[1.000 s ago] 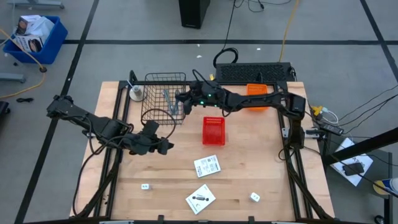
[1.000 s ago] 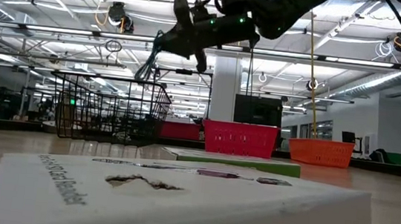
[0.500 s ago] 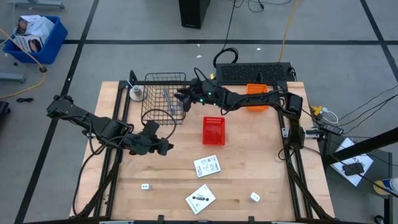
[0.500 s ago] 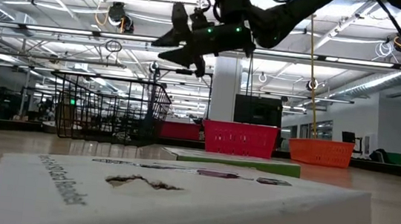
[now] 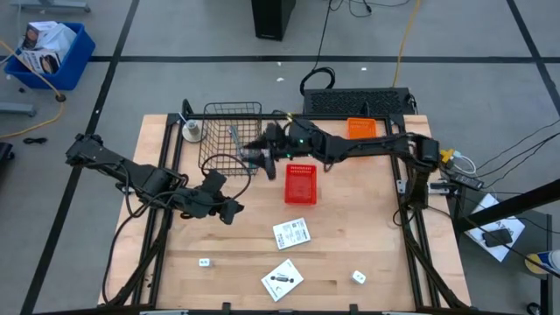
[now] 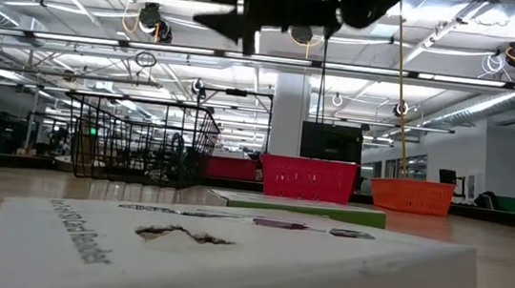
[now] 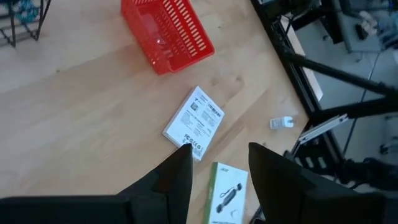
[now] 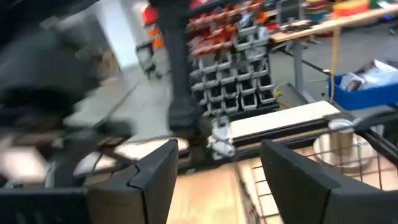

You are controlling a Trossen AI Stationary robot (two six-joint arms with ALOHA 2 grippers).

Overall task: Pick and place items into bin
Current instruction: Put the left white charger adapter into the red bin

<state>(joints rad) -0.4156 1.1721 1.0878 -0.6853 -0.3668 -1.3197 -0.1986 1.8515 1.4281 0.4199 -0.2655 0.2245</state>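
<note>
Setting: industrial workshop or robotics lab. Evidence: wooden workbench [image 5: 341,236] on a black metal frame, standing on grey concrete floor [image 5: 157,35] marked with dark tape lines; open ceiling with exposed trusses and strip lights [image 6: 459,50]; racks of small-parts bins [image 8: 230,74], probably hardware storage, though blurred; blue tote [image 5: 48,52] and trailing cables [image 5: 402,39] on the floor.

The near white packet [image 6: 226,256] in the low view carries a line of grey print along its top face, partly readable as "SD Card Reader". The flat white packet [image 7: 194,122] in the left wrist view shows small printed blocks and marks near one edge, none legible. The packet with the green edge [image 7: 224,194] bears a dark product picture and the small brand name "acer".
</note>
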